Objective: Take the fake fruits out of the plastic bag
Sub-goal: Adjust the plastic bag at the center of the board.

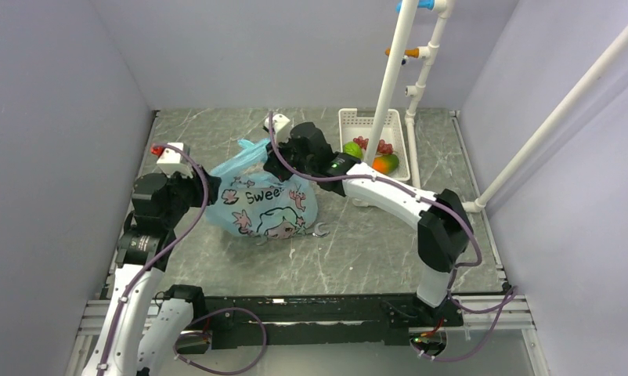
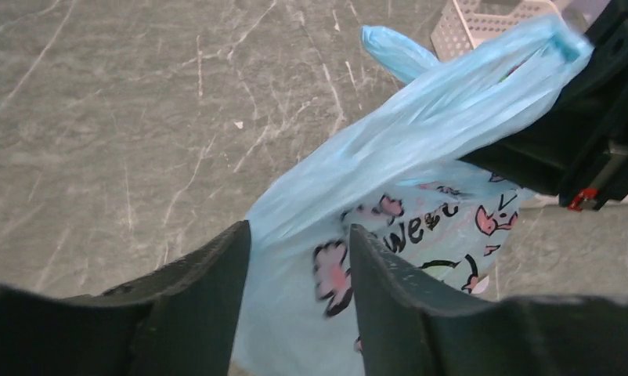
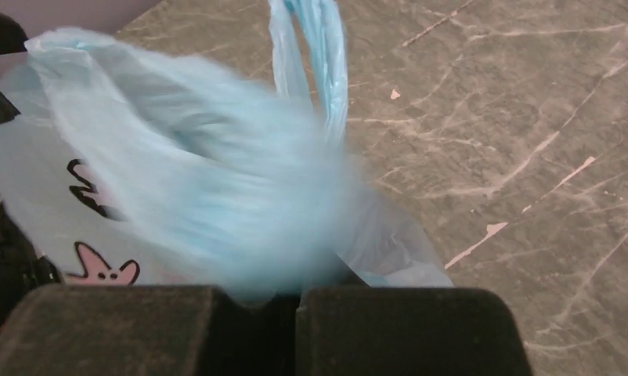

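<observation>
The light blue plastic bag (image 1: 264, 202) with its cartoon print lies mid-table, its top pulled up and to the right. My right gripper (image 1: 273, 163) is shut on the bunched top of the plastic bag (image 3: 217, 196), the film pinched between its pads at the right gripper (image 3: 297, 294). My left gripper (image 1: 205, 196) is at the bag's left side. In the left wrist view the left gripper (image 2: 299, 254) stands open, with the plastic bag (image 2: 389, 157) lying between its spread fingers (image 2: 209, 298). No fruit shows through the bag.
A white basket (image 1: 348, 117) at the back right holds a green fruit (image 1: 352, 149), red grapes (image 1: 363, 142) and an orange fruit (image 1: 385, 163). A white pipe stand (image 1: 393, 70) rises just in front of it. Walls close in the left, back and right.
</observation>
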Available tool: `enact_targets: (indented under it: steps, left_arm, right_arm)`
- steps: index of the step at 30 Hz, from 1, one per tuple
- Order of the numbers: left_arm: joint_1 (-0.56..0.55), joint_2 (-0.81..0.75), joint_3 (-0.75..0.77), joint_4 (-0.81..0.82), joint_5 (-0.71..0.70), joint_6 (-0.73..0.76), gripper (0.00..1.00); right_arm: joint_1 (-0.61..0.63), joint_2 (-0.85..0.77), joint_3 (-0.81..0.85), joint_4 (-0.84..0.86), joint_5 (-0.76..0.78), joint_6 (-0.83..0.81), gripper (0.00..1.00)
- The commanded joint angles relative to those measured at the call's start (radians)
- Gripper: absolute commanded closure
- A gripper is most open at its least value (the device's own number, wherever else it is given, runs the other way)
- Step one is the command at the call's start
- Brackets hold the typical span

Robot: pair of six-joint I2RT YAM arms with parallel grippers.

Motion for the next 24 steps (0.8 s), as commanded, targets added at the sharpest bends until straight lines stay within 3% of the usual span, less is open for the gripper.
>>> enact_targets:
  steps: [1, 5, 8, 12, 17, 20, 24]
  left_arm:
    - [-0.021, -0.017, 0.002, 0.074, 0.080, 0.019, 0.38]
    - [-0.029, 0.058, 0.139, -0.022, 0.187, -0.023, 0.32]
    - [-0.042, 0.113, 0.240, -0.101, 0.175, -0.059, 0.26]
    - [-0.128, 0.190, 0.391, -0.240, 0.020, -0.038, 0.21]
    - [-0.351, 0.265, 0.473, -0.324, -0.292, 0.036, 0.16]
    - [-0.391, 0.323, 0.510, -0.375, -0.419, 0.041, 0.16]
    - [-0.399, 0.370, 0.536, -0.408, -0.458, 0.030, 0.20]
  right_arm:
    - [0.001, -0.120, -0.039, 0.156, -0.022, 0.069, 1.00]
    - [0.004, -0.162, -0.067, 0.176, -0.061, 0.107, 1.00]
    - [0.005, -0.199, -0.120, 0.227, -0.082, 0.137, 1.00]
    - [0.005, -0.205, -0.126, 0.233, -0.103, 0.155, 1.00]
    - [0.005, -0.213, -0.134, 0.232, -0.100, 0.156, 1.00]
    - [0.005, -0.225, -0.146, 0.233, -0.099, 0.157, 1.00]
    - [0.005, -0.244, -0.164, 0.237, -0.084, 0.152, 1.00]
